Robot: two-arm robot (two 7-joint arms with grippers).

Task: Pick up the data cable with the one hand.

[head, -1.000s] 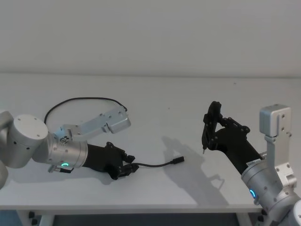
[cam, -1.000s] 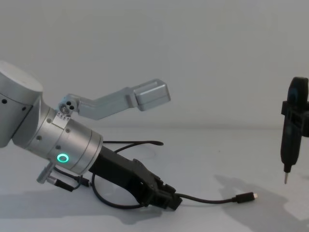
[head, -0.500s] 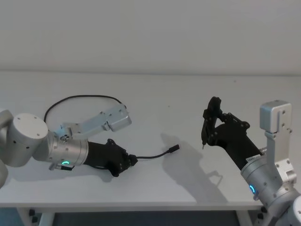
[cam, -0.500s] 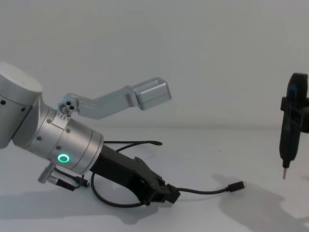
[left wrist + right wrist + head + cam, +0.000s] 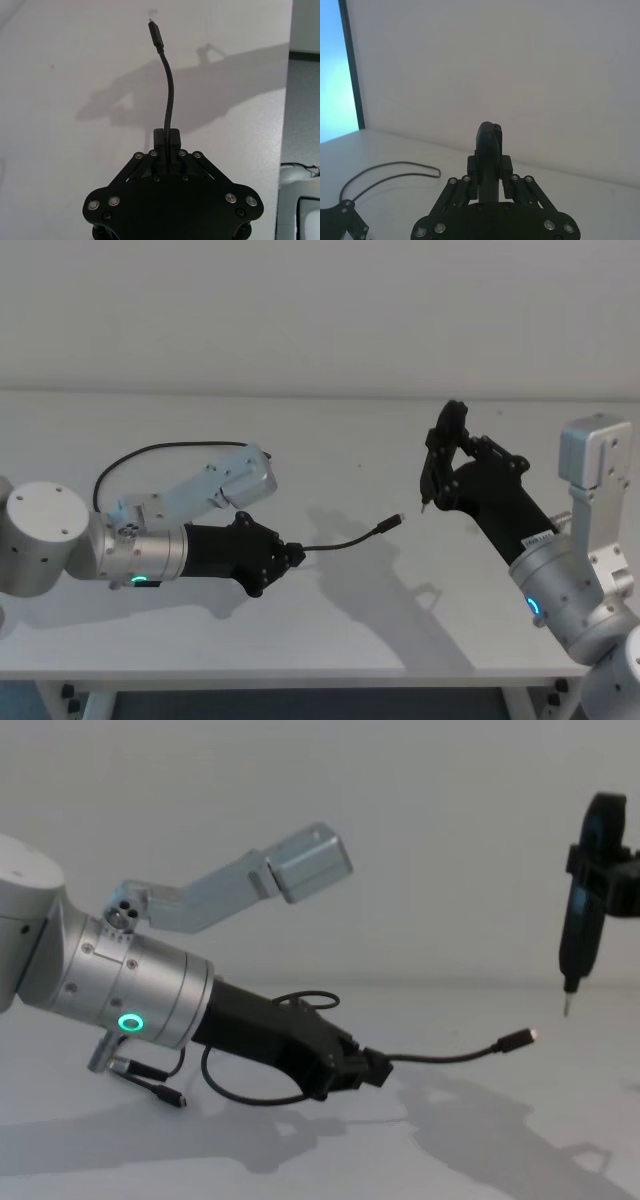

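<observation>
Evidently mid-lift: the black angular left gripper [image 5: 288,556] clamped the thin black data cable [image 5: 350,539], plug end airborne; next seemed a steady raise. Slim black right gripper [image 5: 427,495] hung closed, far right.

Lab: white table [image 5: 330,440], plain wall [image 5: 320,310]

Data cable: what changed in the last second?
The left gripper, shut on the data cable, rose and lifted its free plug off the table. The right gripper also rose. Grip unchanged; the far loop stays on the table.
</observation>
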